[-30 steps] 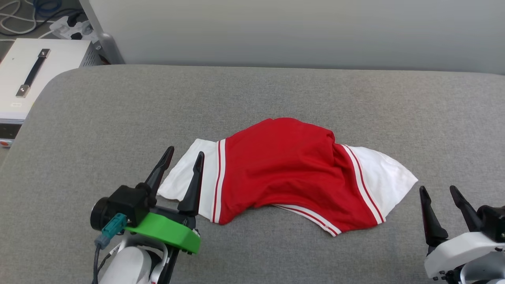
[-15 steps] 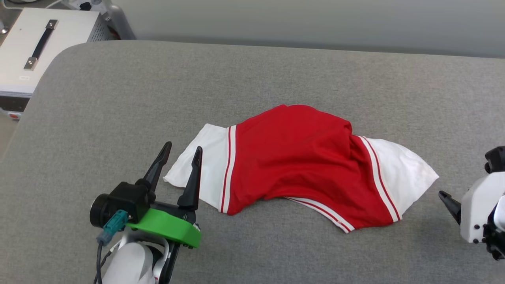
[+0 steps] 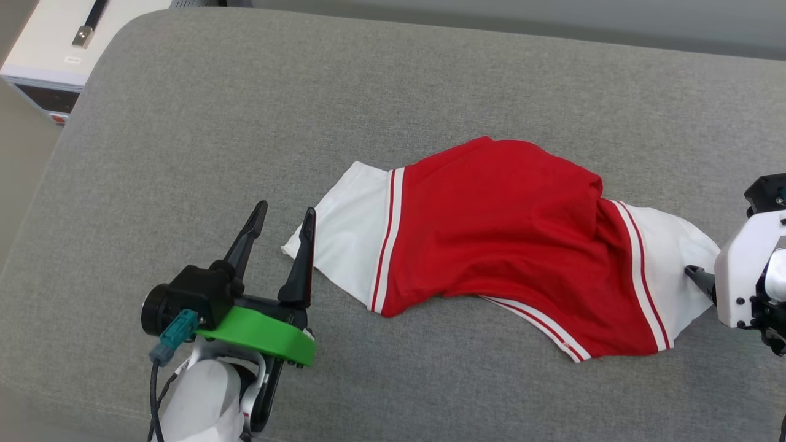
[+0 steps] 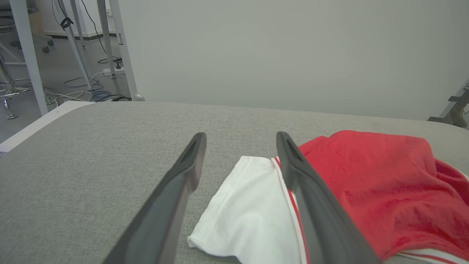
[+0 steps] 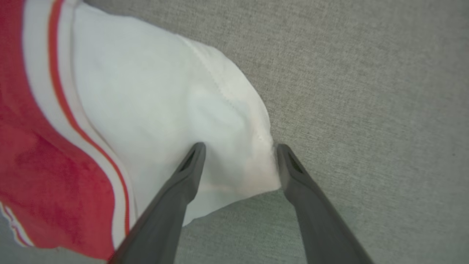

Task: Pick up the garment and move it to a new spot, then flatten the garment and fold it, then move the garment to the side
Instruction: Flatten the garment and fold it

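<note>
The shirt [image 3: 503, 233] lies sleeve to sleeve on the cushion [image 3: 245, 92], right claw [image 5: 238, 146] spread astride one sleeve's edge, apparently touching, left claw [image 3: 285, 212] spread and poised at the other.

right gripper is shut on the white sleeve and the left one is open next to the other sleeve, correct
Not shut: the right gripper is open, straddling the edge of the white sleeve, as the right wrist view shows. The left gripper is open next to the other sleeve.
</note>
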### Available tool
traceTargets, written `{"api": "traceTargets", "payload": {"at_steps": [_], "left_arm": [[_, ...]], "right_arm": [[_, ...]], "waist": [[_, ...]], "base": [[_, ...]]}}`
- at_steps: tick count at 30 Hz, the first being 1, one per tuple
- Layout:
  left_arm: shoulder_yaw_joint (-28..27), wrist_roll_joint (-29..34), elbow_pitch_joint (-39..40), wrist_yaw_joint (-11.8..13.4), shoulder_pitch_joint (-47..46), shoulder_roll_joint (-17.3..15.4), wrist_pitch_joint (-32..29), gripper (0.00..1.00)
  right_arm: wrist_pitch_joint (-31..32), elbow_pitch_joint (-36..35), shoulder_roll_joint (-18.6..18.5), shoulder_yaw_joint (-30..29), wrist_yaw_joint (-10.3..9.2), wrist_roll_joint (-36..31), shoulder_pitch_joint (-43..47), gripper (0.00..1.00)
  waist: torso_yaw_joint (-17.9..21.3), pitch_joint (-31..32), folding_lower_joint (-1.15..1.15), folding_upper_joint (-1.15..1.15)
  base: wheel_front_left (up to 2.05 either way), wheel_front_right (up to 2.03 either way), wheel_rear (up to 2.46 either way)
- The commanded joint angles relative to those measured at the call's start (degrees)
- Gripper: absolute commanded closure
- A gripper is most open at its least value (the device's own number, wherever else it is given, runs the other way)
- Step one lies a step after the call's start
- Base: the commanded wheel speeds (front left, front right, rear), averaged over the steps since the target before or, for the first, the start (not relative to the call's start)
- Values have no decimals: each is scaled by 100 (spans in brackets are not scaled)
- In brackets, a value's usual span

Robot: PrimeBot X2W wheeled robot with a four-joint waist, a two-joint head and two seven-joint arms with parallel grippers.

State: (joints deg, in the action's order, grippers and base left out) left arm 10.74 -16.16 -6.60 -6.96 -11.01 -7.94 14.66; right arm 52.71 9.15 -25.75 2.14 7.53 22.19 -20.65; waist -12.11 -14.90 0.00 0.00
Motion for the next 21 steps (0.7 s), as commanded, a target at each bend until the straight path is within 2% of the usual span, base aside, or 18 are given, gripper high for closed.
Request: {"api": "traceTargets", "payload": {"at_steps": [1,7,8,9,10,17,21], "left_arm": [[-12,36,3,-49,-122,32,34,0],[-36,19,-22,-51,-173,42,34,0],[-47,16,-30,-51,-168,39,34,0],[-59,12,-40,-51,-158,35,34,0],[-72,7,-59,-52,-143,25,34,0],[-125,-155,-257,-52,-51,-65,34,0],[-2,-286,-509,-52,-38,-243,34,0]], "right_arm": [[-16,82,-17,66,-4,-40,-98,0],[12,479,-35,392,-4,14,-60,0],[-2,529,-20,422,-4,40,-33,20],[-31,561,-13,445,-4,54,-12,72],[-70,591,-15,474,-4,72,23,100],[-513,531,-135,305,-4,261,305,100],[-718,291,-223,130,-4,393,580,100]], "waist": [[-114,-128,0,0],[-178,-178,0,0],[-171,-165,0,0],[-158,-145,0,0],[-138,-116,0,0],[90,180,0,0],[243,291,0,0]], "base": [[0,0,0],[0,0,0],[0,0,0],[0,0,0],[0,0,0],[0,0,0],[0,0,0]]}}
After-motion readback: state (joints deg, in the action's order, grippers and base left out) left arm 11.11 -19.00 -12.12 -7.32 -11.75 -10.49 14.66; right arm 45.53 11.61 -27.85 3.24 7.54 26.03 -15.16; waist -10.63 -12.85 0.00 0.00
